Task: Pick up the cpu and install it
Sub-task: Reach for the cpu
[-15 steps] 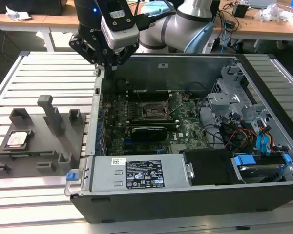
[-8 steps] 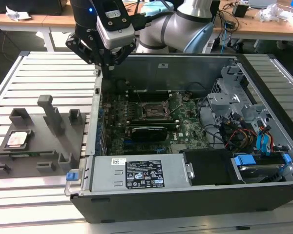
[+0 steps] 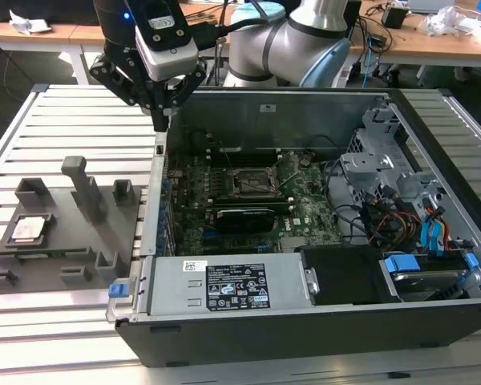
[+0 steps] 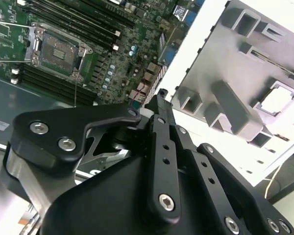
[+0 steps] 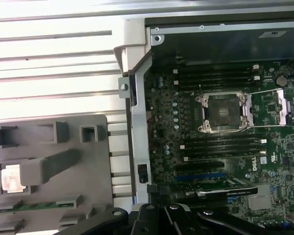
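Gripper [image 3: 162, 120], black, fingertips drawn together with nothing between them, hanging above the open computer case [image 3: 305, 337], over the wall that faces the holder plate and toward the case's far corner on the exterior view's left. In the second wrist view, the gripper [image 4: 161, 95] with the same closed fingertips. Inside the case, the motherboard socket [image 3: 252, 178] with its load plate [image 5: 277, 105] swung open, and a long black graphics card [image 3: 240, 216] just beside it. Outside that wall, a grey holder plate [image 3: 72, 241] lying flat on the slatted table [image 3: 72, 104]. The cpu [image 3: 30, 230], silvery top upward, seated in a square recess near the plate's edge farthest from the case, well apart from the gripper
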`<action>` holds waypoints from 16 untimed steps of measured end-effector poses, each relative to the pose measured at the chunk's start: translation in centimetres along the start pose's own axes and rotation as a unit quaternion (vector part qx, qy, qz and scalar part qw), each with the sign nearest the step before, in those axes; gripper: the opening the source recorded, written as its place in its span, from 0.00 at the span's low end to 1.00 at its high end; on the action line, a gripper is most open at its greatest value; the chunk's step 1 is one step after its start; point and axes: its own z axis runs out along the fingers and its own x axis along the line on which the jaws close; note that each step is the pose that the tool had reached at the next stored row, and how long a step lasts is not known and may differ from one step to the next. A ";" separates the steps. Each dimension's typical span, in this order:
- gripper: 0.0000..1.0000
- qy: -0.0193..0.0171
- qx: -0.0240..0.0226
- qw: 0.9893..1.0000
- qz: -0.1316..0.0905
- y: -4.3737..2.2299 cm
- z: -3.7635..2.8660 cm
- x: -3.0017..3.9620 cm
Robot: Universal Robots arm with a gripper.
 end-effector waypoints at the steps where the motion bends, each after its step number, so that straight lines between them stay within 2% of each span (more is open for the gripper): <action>1: 0.11 0.000 0.000 1.000 0.000 -0.01 0.00 0.19; 3: 0.11 0.000 0.000 1.000 0.000 -0.05 -0.02 0.63; 4: 0.11 0.000 0.000 1.000 0.000 -0.09 -0.03 1.25; 7: 0.11 0.000 0.000 1.000 0.000 -0.15 -0.05 2.06; 16: 0.11 0.000 0.000 1.000 0.000 -0.26 -0.09 3.55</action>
